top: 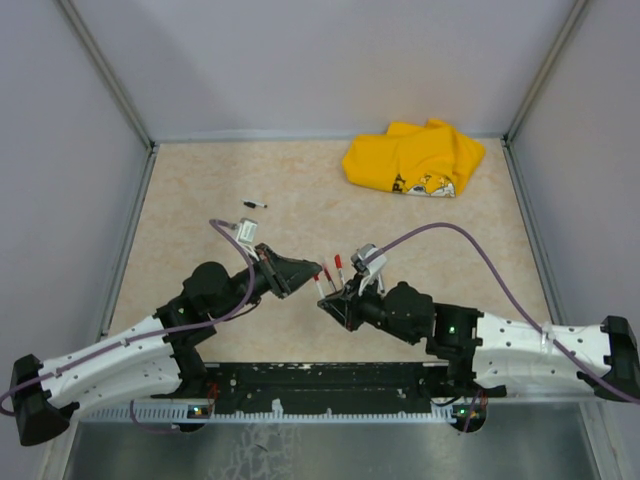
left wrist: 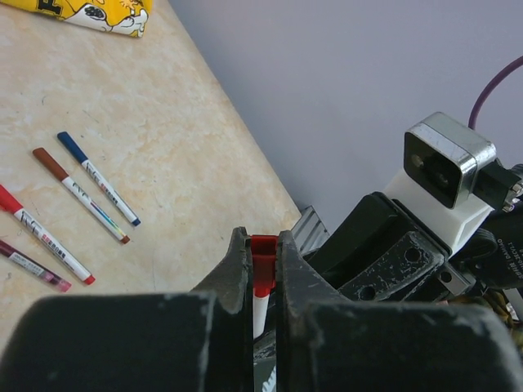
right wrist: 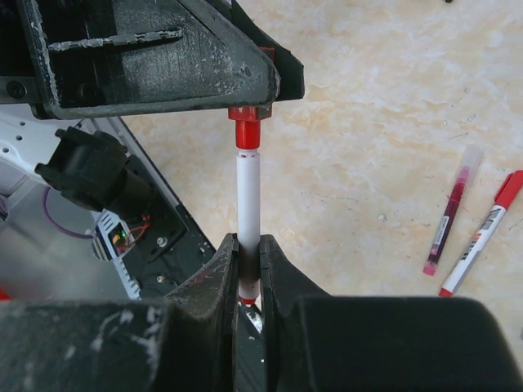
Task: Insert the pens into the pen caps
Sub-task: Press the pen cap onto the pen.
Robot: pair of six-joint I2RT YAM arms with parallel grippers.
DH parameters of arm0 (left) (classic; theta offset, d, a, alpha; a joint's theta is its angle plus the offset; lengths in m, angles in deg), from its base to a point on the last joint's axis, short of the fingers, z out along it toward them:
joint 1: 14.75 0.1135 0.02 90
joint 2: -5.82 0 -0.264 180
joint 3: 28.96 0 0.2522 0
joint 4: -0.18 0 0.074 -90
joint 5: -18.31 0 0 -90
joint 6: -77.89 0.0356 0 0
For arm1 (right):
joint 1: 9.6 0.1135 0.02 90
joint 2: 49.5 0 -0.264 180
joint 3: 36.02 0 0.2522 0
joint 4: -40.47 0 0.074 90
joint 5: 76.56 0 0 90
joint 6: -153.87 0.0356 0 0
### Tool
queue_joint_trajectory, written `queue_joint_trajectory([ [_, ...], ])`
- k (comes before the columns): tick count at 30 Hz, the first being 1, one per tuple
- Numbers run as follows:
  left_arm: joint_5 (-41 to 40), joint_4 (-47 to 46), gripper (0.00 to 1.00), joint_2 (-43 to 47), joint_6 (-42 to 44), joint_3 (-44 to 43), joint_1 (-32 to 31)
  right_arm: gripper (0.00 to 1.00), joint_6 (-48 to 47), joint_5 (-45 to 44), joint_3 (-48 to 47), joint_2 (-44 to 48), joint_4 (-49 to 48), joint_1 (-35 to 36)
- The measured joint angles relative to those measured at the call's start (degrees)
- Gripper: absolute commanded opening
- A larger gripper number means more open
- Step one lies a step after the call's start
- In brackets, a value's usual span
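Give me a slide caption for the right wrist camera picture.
Right gripper clamps a white pen while the left gripper pinches its red cap.

The left arm [top: 130,350] is stretched toward 2 o'clock and the right arm [top: 500,340] toward 10 o'clock, with their tips brought close together. The left gripper [top: 316,271] is clamped on a red cap [left wrist: 262,263], the right gripper [top: 324,303] on a white pen [right wrist: 248,188].

A white pen [right wrist: 248,192] is clamped near its lower end between the closed jaws of the right pincer [right wrist: 248,253]. Its red cap [right wrist: 247,131] is gripped at the top by the left pincer [right wrist: 248,108]. To the right, a maroon pen [right wrist: 448,224] and a red-capped pen [right wrist: 484,237] are seen lying side by side on the worktop [right wrist: 368,122].
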Motion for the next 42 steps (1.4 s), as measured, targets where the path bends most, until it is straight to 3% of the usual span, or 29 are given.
queue_joint_trajectory([
  [11,-1.55,-2.95,0.0,-0.83,1.05,-0.61,0.72,0.0,-6.78,-4.61,-6.73,-3.3,5.51,-0.02],
  [42,-4.52,-8.26,0.0,-4.07,6.21,-8.17,2.56,0.0,-24.72,-2.91,-29.73,-13.33,20.7,-5.55],
])
